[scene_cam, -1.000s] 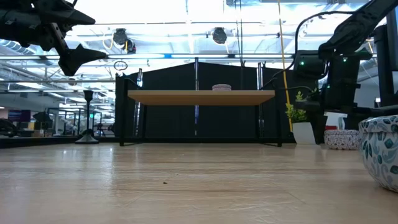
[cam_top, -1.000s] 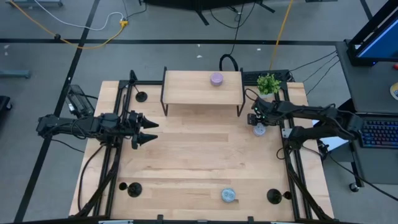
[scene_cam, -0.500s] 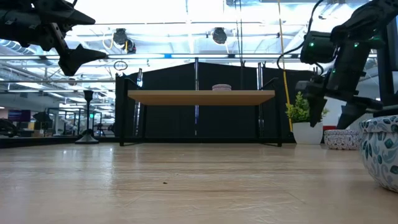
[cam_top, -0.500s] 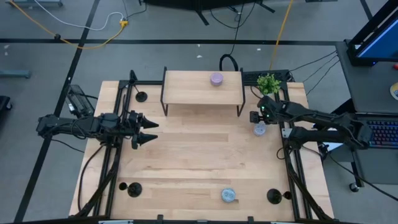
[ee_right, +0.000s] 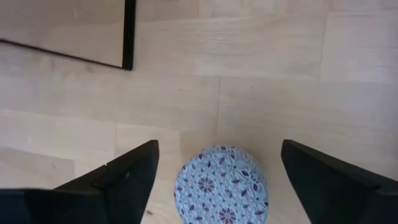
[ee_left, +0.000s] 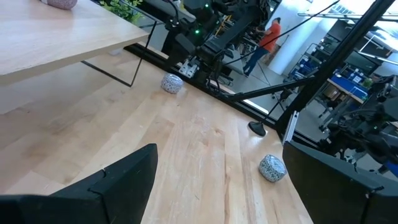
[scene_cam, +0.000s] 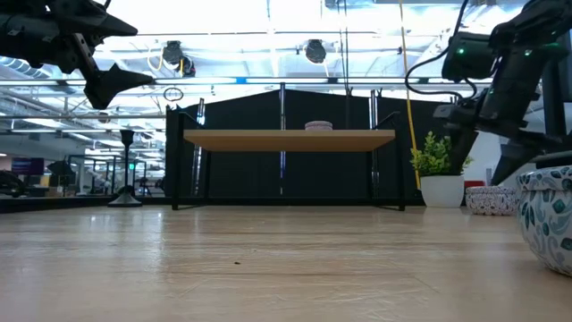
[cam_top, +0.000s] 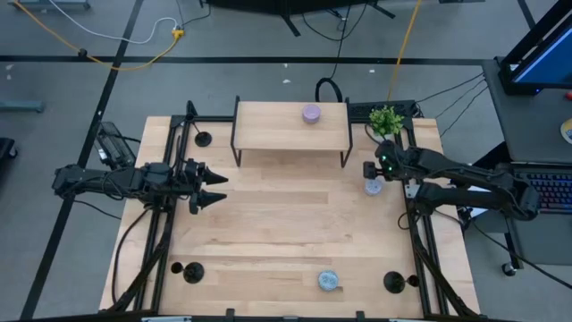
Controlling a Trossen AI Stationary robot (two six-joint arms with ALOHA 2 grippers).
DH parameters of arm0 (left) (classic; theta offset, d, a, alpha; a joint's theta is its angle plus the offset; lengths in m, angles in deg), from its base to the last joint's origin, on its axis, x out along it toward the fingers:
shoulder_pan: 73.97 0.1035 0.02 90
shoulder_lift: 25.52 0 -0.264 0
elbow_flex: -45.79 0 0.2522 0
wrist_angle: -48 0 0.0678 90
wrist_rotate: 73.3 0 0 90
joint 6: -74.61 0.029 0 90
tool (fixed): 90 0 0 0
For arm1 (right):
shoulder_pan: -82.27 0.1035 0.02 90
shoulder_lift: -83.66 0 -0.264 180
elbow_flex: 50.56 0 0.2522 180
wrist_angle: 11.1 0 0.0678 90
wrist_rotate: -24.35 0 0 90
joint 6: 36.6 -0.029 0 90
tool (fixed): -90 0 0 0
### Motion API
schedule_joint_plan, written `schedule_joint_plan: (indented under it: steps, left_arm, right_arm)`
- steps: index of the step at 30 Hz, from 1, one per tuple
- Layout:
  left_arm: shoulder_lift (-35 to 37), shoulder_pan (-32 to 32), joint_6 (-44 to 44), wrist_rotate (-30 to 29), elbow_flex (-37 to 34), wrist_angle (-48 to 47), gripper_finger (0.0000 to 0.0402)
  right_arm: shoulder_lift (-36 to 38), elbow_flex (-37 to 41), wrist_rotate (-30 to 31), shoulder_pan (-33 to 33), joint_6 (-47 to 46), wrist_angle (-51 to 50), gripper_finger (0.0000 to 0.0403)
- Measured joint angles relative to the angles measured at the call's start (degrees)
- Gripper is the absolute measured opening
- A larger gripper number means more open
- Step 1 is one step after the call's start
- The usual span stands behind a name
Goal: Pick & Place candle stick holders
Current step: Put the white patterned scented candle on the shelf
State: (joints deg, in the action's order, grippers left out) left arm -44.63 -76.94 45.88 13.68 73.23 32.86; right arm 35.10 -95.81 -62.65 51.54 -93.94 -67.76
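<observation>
A: Where are the holders point(cam_top: 193, 272)?
B: Three patterned ones are in view: one on the shelf, one under the right fingers, and a third point(cam_top: 204, 139) at the near side, right of centre. One is just below the right fingers, but none is picked yet.

A: What are the right fingers point(ee_right: 217, 180) doing?
B: They are spread wide and hold nothing. A patterned bowl point(ee_right: 221, 185) sits between them and below, probably not touching, though the wrist view leaves that unsure. That bowl is a holder, so I judge this arm is set for a grasp of the task's things.

A: And the left fingers point(ee_left: 217, 180)?
B: Also wide apart and empty, hovering above the desk's left side. A second bowl point(ee_left: 272, 168) and the near-right black stand lie ahead of them, far off. It looks like a waiting pose.
</observation>
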Motion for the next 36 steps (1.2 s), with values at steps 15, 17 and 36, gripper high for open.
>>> schedule_joint_plan:
  steps: [15, 17, 36]
  left_arm:
    - [0.0, -0.01, -0.22, -0.04, 0.0, 0.44, 0.0351]
    - [0.0, 0.0, -0.15, -0.04, 0.0, 0.44, 0.0351]
    - [0.0, 0.01, -0.04, -0.07, 0.0, 1.14, 0.0351]
  right_arm:
    - [0.07, 1.34, -0.18, 4.63, 0.68, -1.0, 0.0398]
    - [0.07, 2.04, -0.21, 4.62, -0.54, -0.9, 0.0399]
    - [0.0, 10.3, -4.55, 4.6, -2.53, 9.7, 0.0396]
